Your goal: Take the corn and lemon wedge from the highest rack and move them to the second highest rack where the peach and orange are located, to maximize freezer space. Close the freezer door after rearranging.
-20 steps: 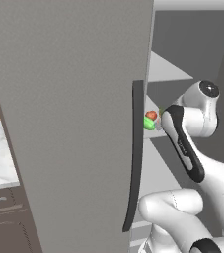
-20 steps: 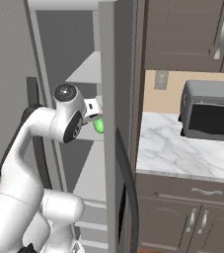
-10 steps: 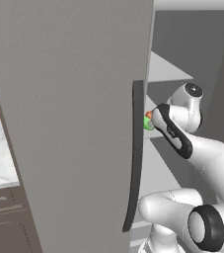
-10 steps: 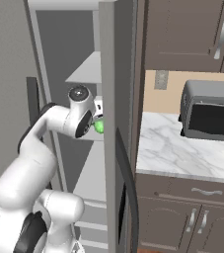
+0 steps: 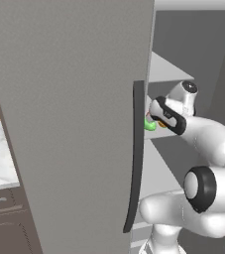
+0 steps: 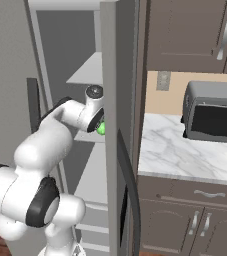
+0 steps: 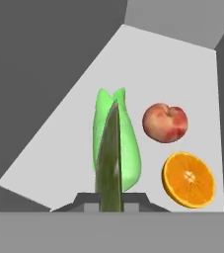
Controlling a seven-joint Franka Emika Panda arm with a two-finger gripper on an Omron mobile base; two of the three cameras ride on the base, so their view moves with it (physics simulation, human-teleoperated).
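My gripper [image 7: 108, 197] is shut on the lemon wedge, a dark green piece that rises from between the fingers. It hangs just above the light grey rack [image 7: 64, 148], left of the peach [image 7: 165, 122] and the halved orange [image 7: 188, 179] lying there. From the base, the corn [image 5: 149, 125] shows as a green tip at the gripper [image 5: 152, 119] behind the freezer door [image 5: 74, 109]. The right base view has the corn [image 6: 101, 129] at the gripper [image 6: 99, 125] inside the freezer. The lemon wedge is in view.
The highest rack [image 5: 163, 69] sits just above the hand. A dark door handle [image 5: 136, 154] stands close to the left of the arm. Another open door [image 6: 119, 100] flanks the arm's right. On the marble counter [image 6: 175, 155] stands a toaster oven [image 6: 212, 112].
The arm has stretched deeper into the freezer, carrying the lemon wedge forward at the level of the second rack. The jaws stay shut on it.
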